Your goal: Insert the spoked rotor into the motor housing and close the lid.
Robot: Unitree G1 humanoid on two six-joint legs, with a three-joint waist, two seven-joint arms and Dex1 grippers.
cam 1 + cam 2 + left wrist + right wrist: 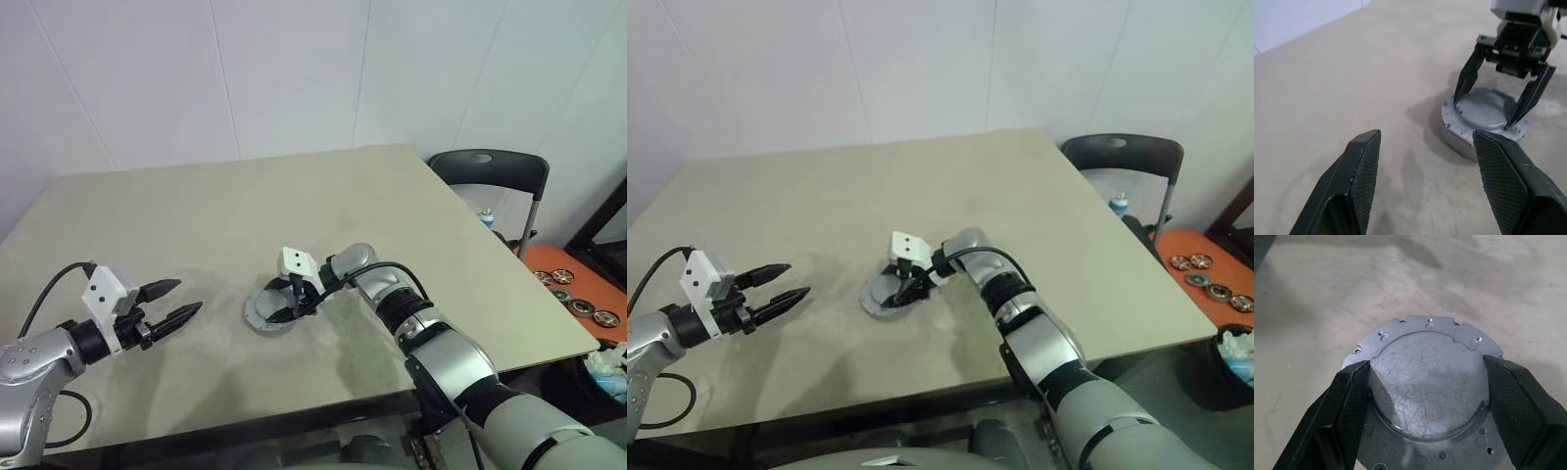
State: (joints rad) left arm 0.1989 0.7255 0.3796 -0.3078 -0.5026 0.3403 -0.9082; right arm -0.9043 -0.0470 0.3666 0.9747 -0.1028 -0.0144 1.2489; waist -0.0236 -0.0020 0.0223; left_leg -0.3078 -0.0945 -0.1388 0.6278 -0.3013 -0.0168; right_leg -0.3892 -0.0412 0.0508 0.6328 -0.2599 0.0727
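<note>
A flat silver-grey lid [1430,382] with a raised smooth centre and a holed flange lies on top of a squat round grey body, the motor housing [1454,139], in the middle of the table. The housing's inside is covered. The spoked rotor is hidden. My right gripper [1426,361] reaches down onto the lid. Its two black fingers sit against opposite sides of the raised centre, tips on the flange. My left gripper [189,296] hovers open above the table to the left of the housing, holding nothing.
The beige table [294,196] ends close to the robot and at the right. A black chair [490,171] stands past the right edge with a small bottle [486,217] on it. An orange mat [578,294] with several round parts lies on the floor.
</note>
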